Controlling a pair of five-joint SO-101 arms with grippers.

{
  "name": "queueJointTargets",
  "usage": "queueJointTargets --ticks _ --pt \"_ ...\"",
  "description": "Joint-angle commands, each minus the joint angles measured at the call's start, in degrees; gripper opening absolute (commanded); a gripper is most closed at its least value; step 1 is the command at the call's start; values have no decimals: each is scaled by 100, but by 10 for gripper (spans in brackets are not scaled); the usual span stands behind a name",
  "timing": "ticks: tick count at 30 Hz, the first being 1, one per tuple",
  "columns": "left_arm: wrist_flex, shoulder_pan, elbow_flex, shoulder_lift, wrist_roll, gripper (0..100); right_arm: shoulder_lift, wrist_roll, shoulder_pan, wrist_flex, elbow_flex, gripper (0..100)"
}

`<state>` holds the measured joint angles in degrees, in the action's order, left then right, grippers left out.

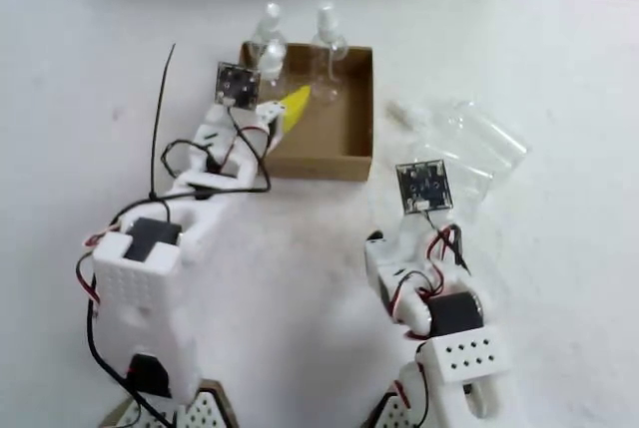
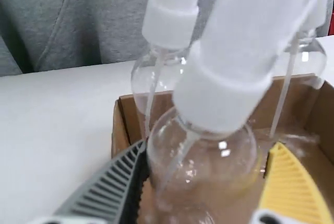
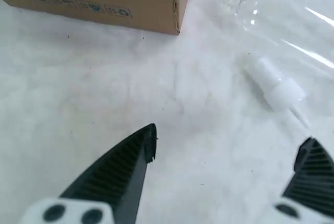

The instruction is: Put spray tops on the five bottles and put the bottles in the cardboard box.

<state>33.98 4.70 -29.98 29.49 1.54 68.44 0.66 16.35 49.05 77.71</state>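
Note:
My left gripper (image 2: 209,150), one finger grey and one yellow, is shut on a clear bottle (image 2: 209,161) fitted with a white spray top (image 2: 235,78). It holds the bottle tilted inside the cardboard box (image 2: 123,125). Two more topped bottles (image 2: 156,78) stand behind it at the box's far wall. In the high view the yellow finger (image 1: 292,109) sits in the box (image 1: 319,161) beside the bottles (image 1: 327,49). My right gripper (image 3: 229,156) is open, low over the table. Beyond it lie a loose spray top (image 3: 276,85) and a topless bottle (image 3: 282,15).
Clear bottles and plastic wrapping (image 1: 469,139) lie on the white table right of the box, with a small spray top (image 1: 404,112) near them. The box corner (image 3: 177,4) is ahead of the right gripper. A person in grey sits behind the table's far edge.

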Motion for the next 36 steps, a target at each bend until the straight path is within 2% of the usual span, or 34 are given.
queueJointTargets --ticks 1,10,26,36 --pt "-9 -127 53 -409 0 351 66 -62 -40 13 -53 382" --pt "-9 -180 -35 -576 0 351 57 -62 -40 13 -53 382" --pt "-26 -57 -1538 -2132 -35 351 57 -62 -40 13 -53 382" --pt "-1732 -48 -2435 -3934 -44 351 57 -62 -40 13 -53 382"
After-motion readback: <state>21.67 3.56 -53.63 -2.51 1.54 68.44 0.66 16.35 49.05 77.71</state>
